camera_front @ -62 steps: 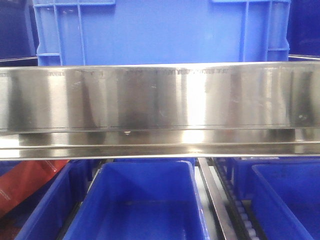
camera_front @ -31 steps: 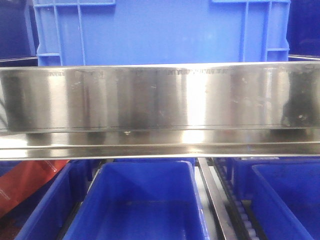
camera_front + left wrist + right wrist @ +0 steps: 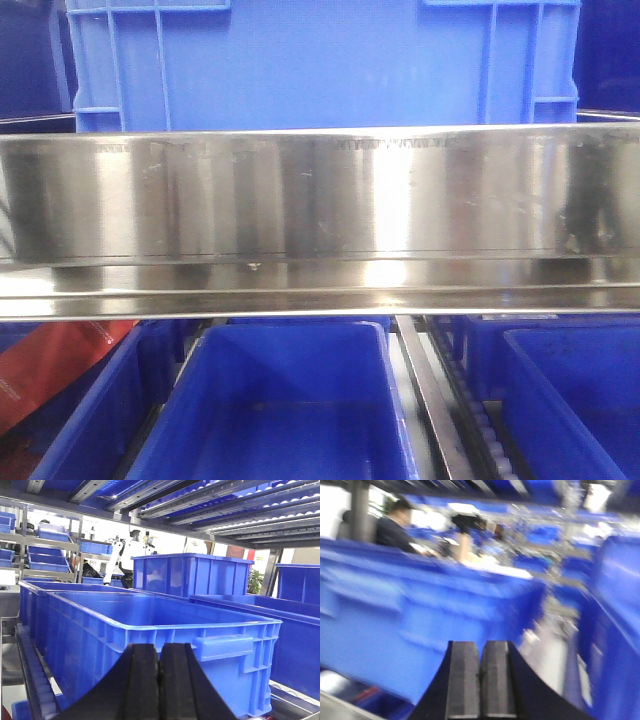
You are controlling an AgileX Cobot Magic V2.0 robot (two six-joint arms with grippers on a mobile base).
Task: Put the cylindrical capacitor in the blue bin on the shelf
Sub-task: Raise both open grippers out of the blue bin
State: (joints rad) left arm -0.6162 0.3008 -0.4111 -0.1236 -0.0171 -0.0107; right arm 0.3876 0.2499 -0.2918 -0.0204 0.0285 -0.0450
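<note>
Although we search all three views, we cannot find the capacitor anywhere, so we cannot tell whether it already lies in a bin or sits elsewhere out of sight. Our left gripper [image 3: 159,680] has its black pads pressed flat together with nothing showing between them, and our right gripper [image 3: 480,680] looks the same: closed tight, no silvery top or black cylinder peeking out. Both therefore seem empty.

From the front view the shelf rail [image 3: 320,195] runs across the middle, with a large blue crate [image 3: 320,60] above it and open blue bins below; the middle bin [image 3: 285,400] shows a bare floor as far as we can see. Beside it stands a metal divider [image 3: 425,395] with rollers. The left wrist faces a long bin [image 3: 165,630] at rim height, close in front. The right wrist view is blurred, showing only blue bins and a person [image 3: 395,525] far behind.

We judge that either the drop is done and the arms are idle, or the pick has not begun; these views do not settle it.
</note>
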